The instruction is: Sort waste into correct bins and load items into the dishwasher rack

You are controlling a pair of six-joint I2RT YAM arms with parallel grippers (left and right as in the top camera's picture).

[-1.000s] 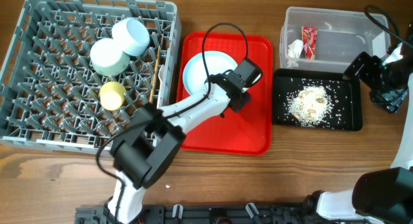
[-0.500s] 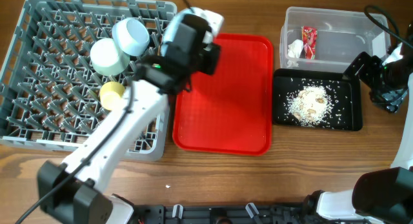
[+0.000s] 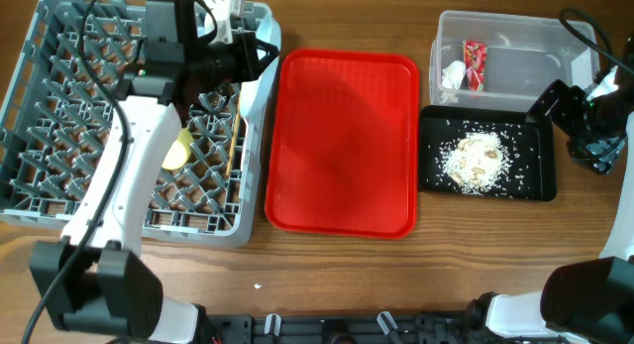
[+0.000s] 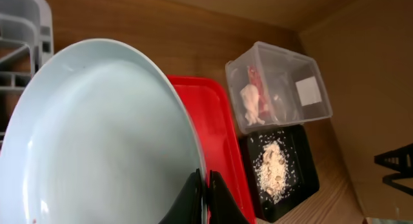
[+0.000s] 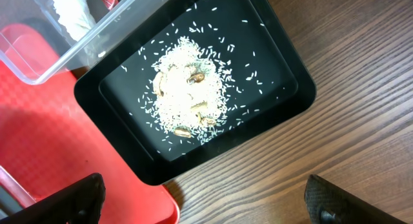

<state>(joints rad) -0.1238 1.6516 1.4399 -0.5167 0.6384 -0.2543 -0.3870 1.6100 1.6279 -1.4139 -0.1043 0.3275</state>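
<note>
My left gripper (image 3: 245, 60) is shut on the rim of the pale blue plate (image 3: 260, 74) and holds it on edge over the right side of the grey dishwasher rack (image 3: 59, 136). In the left wrist view the plate (image 4: 97, 133) fills the left, with the jaws (image 4: 205, 198) pinching its rim. The yellow-green cup (image 3: 178, 151) and the chopstick (image 3: 234, 131) lie in the rack. The clear tub (image 3: 515, 37) holds the red wrapper (image 3: 475, 64) and the tissue (image 3: 453, 74). The black tray (image 3: 535, 180) holds the rice scraps (image 3: 474, 156). My right gripper (image 5: 203, 208) is open and empty. The bowl and saucer are hidden under my left arm.
The red serving tray (image 3: 342, 146) lies bare between the rack and the bins. My right arm (image 3: 584, 126) rests at the table's right edge beside the black tray (image 5: 284, 75). Bare wood runs along the front edge.
My left arm has lifted the plate off the red tray and carried it left to the rack's right side, turning it on edge. The right arm has not moved.
</note>
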